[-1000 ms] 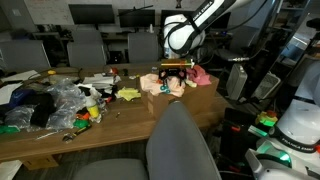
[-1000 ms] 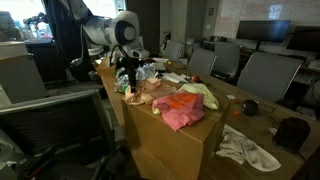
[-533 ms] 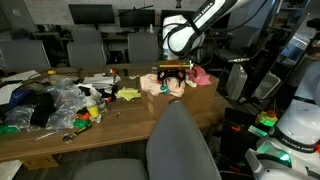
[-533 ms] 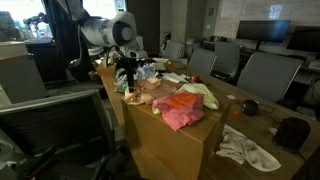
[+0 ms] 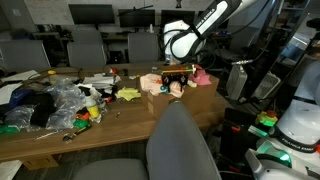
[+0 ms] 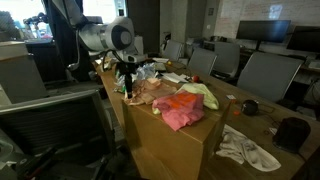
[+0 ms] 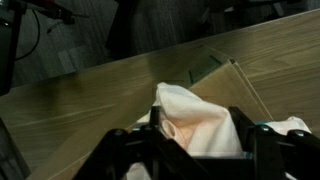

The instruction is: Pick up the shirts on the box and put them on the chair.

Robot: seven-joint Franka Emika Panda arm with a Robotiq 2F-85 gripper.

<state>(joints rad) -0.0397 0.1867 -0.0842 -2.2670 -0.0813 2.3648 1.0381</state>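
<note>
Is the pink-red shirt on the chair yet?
No, in an exterior view the pink-red shirt lies spread on top of the box.

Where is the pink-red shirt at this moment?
In an exterior view the pink-red shirt lies on top of the cardboard box, at its near end, beside the pale yellow-green shirt.

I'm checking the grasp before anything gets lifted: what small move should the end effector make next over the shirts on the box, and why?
Probably close the end effector on the cream-peach shirt. In the wrist view its fingers stand apart on either side of a raised fold of that cloth, which lies on the box, so nothing looks gripped yet.
</note>
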